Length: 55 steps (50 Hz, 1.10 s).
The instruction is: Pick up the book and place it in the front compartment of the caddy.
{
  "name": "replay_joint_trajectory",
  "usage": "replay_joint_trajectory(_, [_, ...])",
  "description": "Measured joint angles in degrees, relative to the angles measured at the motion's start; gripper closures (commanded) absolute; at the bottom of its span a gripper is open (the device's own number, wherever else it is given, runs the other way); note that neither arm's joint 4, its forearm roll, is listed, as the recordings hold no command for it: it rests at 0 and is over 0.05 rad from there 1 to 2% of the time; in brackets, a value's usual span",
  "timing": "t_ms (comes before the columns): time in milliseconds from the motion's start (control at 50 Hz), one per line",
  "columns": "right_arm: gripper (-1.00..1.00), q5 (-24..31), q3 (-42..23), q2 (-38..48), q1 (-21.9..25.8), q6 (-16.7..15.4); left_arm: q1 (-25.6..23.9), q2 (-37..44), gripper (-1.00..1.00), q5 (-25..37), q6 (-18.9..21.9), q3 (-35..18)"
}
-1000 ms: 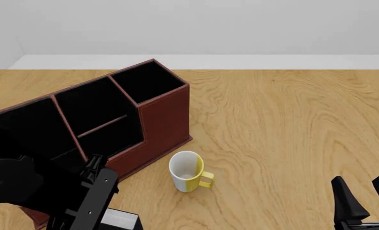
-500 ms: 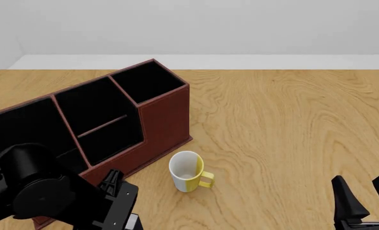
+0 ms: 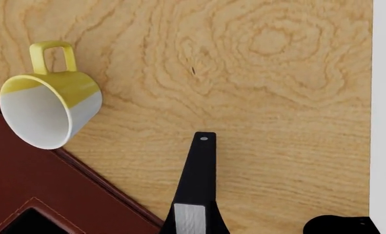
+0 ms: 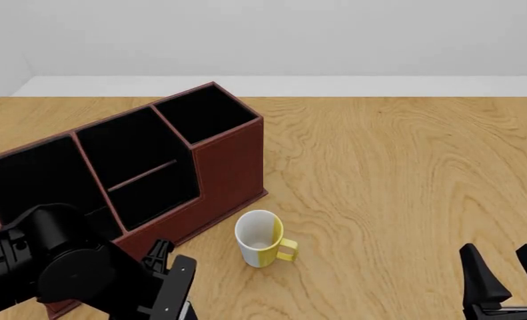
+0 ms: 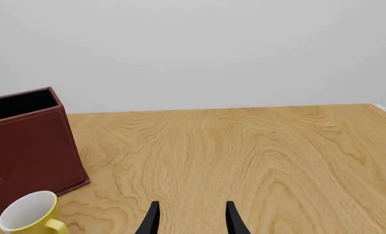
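At the near left corner of the wooden desk (image 4: 406, 187), the left arm's black tool (image 4: 170, 287) hangs low just in front of the large reddish-brown leather-look caddy (image 4: 228, 167) with black partitioned slots. I cannot tell whether its fingers are apart or together. In the left wrist view a narrow black piece rises from the lower edge with a pale strip at its base. This looks like the small black-covered book (image 3: 189, 219) showing its white page edges, though not clearly enough to be sure. A white-and-yellow mug (image 4: 261, 239) stands upright just beside the caddy's front wall. Well apart, at the near right, the right tool (image 4: 499, 257) has its fingers spread, with nothing between them.
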Motion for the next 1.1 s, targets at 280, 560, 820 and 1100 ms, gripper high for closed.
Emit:
replay_joint_trajectory(280, [-1.0,-0.1,0.0,0.0,0.1,0.3,2.2,-0.9,1.0,3.5,1.5,-1.5])
replay_joint_trajectory(560, [-1.0,0.4,-0.3,-0.4,-0.2,2.4,3.3,-2.5,1.0,9.9,0.8,-8.1])
replay_joint_trajectory(820, [-1.0,1.7,-1.1,-1.7,-0.8,3.9,4.1,-4.0,1.0,11.7,0.6,-13.1])
replay_joint_trajectory(1100, [-1.0,2.5,-1.7,-2.5,-1.0,5.3,4.8,-3.9,1.0,12.3,-2.8,-21.3])
